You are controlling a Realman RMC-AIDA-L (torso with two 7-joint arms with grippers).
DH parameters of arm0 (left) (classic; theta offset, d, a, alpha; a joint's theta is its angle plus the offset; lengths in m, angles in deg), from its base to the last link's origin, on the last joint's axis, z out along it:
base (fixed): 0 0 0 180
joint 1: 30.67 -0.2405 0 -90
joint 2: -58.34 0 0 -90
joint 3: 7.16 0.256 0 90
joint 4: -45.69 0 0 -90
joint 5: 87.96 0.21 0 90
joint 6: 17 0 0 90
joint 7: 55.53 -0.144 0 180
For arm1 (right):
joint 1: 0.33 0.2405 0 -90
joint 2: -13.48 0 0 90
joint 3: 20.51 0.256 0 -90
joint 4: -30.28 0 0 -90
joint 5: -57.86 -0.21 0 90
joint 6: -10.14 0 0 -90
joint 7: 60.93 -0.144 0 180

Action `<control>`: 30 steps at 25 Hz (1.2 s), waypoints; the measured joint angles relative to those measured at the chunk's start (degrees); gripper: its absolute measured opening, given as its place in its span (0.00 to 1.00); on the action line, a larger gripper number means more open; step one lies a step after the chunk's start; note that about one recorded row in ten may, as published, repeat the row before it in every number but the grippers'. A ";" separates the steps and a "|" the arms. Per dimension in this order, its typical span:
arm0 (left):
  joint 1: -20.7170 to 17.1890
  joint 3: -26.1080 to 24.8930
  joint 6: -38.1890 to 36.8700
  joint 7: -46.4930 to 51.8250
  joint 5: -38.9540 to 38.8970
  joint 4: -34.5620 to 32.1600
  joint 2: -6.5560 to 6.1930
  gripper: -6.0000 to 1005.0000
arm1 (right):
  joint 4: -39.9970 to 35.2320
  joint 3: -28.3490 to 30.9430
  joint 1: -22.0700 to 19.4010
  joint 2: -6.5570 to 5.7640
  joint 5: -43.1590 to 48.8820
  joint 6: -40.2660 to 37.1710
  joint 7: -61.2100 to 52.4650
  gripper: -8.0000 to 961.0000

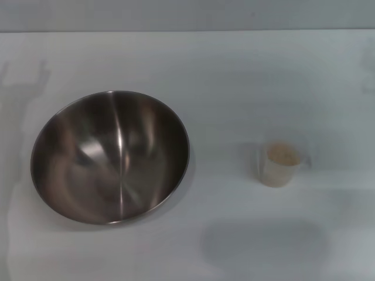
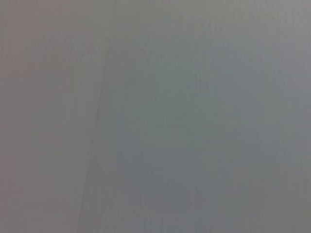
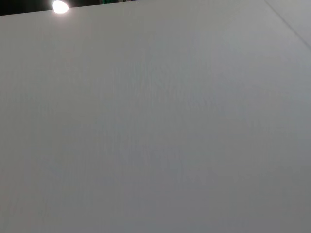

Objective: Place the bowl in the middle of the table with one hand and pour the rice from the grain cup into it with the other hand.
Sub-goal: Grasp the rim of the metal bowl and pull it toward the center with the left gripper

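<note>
The large stainless-steel bowl [image 1: 110,156] sits upright and empty on the left part of the white table [image 1: 234,76]. The small translucent grain cup [image 1: 280,164] stands upright to the right of the bowl, well apart from it, with pale rice [image 1: 281,154] inside. Neither gripper shows in the head view. The left wrist view shows only a plain grey surface. The right wrist view shows mostly a plain white surface [image 3: 155,126].
The table's far edge [image 1: 187,30] meets a grey wall at the back. Bare tabletop lies between the bowl and the cup. A faint shadow [image 1: 263,243] falls on the table in front of the cup.
</note>
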 joint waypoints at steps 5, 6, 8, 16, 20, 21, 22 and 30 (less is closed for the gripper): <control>0.03 0.00 0.03 0.01 0.00 0.01 -0.08 0.81 | 0.05 0.00 0.07 0.00 0.00 0.00 0.04 0.51; 0.07 0.00 0.05 0.01 0.01 -0.01 -0.09 0.81 | 0.10 0.00 0.08 0.00 0.00 0.00 0.04 0.51; 0.10 -0.05 0.12 0.01 0.00 -0.01 -0.08 0.81 | 0.11 0.00 0.09 0.00 0.00 0.00 0.04 0.51; -0.99 -3.08 19.70 0.35 -0.06 11.91 -0.40 0.81 | -0.07 0.08 0.07 0.00 0.00 -0.32 0.18 0.51; -1.71 -6.06 44.45 0.72 0.41 25.80 -0.71 0.81 | -0.16 0.09 -0.13 0.00 0.00 -0.28 0.12 0.51; -2.23 -6.34 53.53 0.79 0.51 31.11 -0.75 0.81 | -0.16 0.09 -0.16 0.00 0.00 -0.18 0.10 0.51; -2.23 -6.34 53.53 0.79 0.51 31.11 -0.75 0.81 | -0.17 0.09 -0.19 0.00 0.01 -0.10 0.10 0.51; -6.49 -7.11 111.13 -2.24 0.13 67.95 -1.02 0.81 | -0.43 0.09 0.03 -0.40 0.00 0.77 0.35 0.51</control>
